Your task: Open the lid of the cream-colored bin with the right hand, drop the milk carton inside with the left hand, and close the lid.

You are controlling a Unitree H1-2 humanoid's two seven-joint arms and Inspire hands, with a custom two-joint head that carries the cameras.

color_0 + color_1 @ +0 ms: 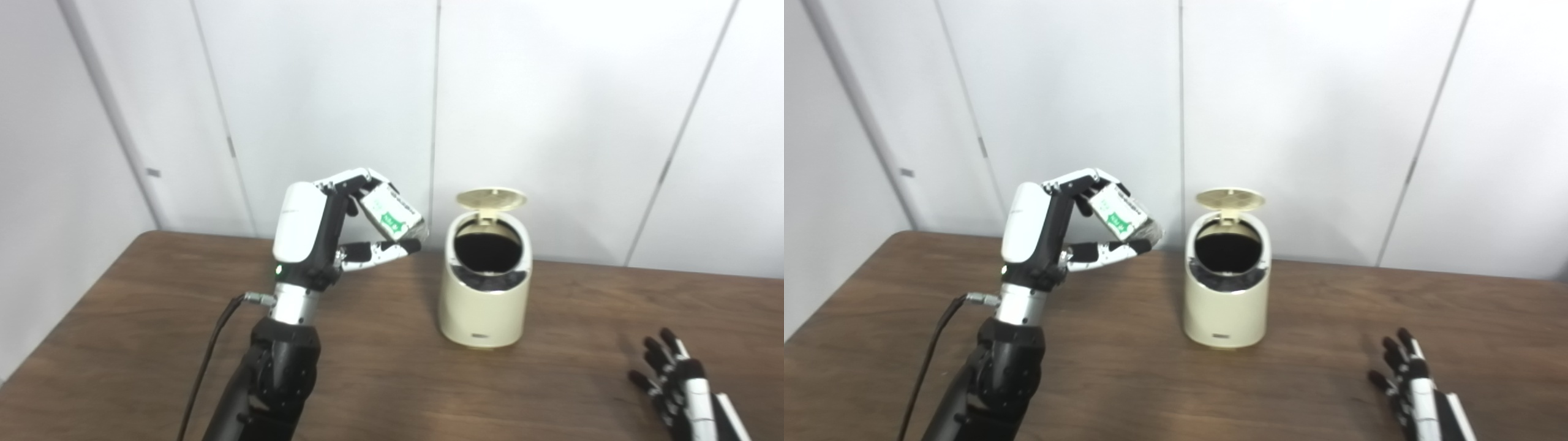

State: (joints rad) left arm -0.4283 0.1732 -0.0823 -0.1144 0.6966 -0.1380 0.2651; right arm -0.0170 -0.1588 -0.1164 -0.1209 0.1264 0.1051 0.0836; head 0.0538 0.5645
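Observation:
The cream-colored bin stands upright on the wooden table, right of centre. Its round lid is raised at the back and the dark opening shows. My left hand is shut on a small white milk carton with green print. It holds the carton tilted, in the air, to the left of the bin and about level with its top. My right hand hovers low at the table's front right, fingers apart, holding nothing. The bin also shows in the right eye view.
A white panelled wall runs just behind the table's far edge. A black cable hangs from my left wrist down to the front edge. Bare tabletop lies between the bin and my right hand.

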